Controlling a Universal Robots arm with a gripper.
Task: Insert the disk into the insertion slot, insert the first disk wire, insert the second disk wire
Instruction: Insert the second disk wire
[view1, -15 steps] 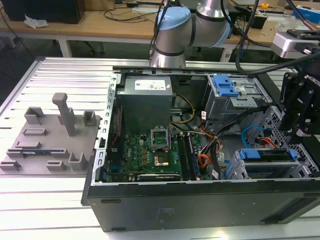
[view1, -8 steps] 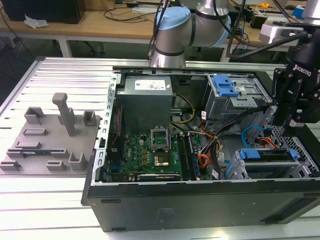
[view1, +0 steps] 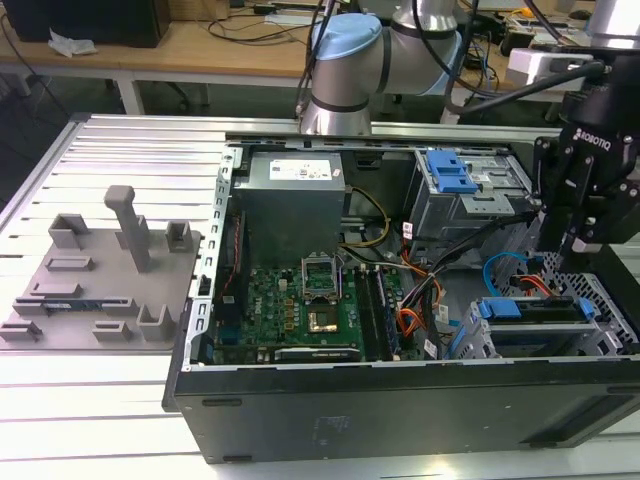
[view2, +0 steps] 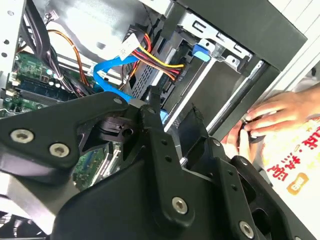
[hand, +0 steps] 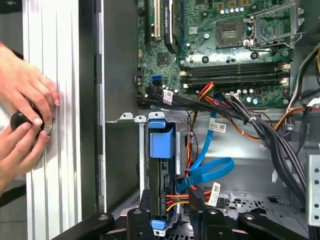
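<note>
Disk sits edge-on in the insertion slot, label hidden from me. Gripper hovers right over its cabled end; fingers look spread, holding nothing. Hands rest on the surface beside the case.

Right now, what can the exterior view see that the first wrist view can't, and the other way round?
The exterior view has the grey plastic fixture tray on the slatted table and the silver power supply box. The first wrist view has a person's hands holding a small black knob beside the case. Both have the green motherboard, the blue flat cable and the blue-framed disk sitting in its grey metal cage.
</note>
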